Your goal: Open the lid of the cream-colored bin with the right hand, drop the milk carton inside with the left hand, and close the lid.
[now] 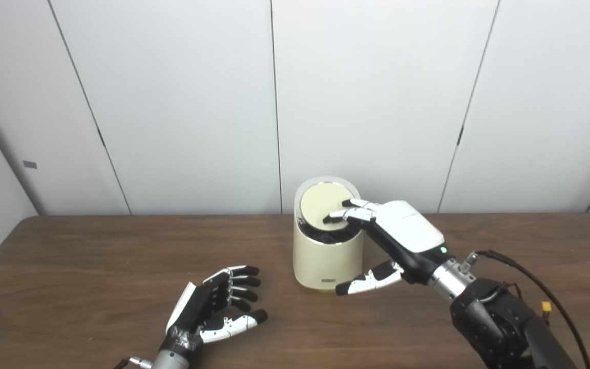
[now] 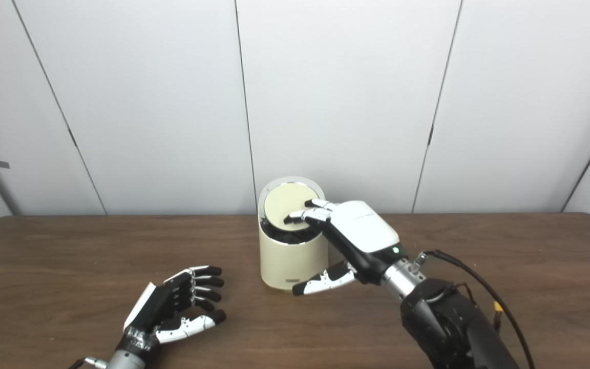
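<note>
The cream-colored bin stands at the table's middle back. Its round lid is tilted, with a dark gap showing under its front edge. My right hand reaches in from the right with its fingertips resting on the lid's right side, while the thumb hangs beside the bin's lower front. It holds nothing. My left hand rests low over the table at front left, palm turned inward, fingers spread and empty. No milk carton shows in either view.
The brown wooden table spreads out to both sides of the bin. White wall panels rise right behind it. A black cable loops off my right forearm.
</note>
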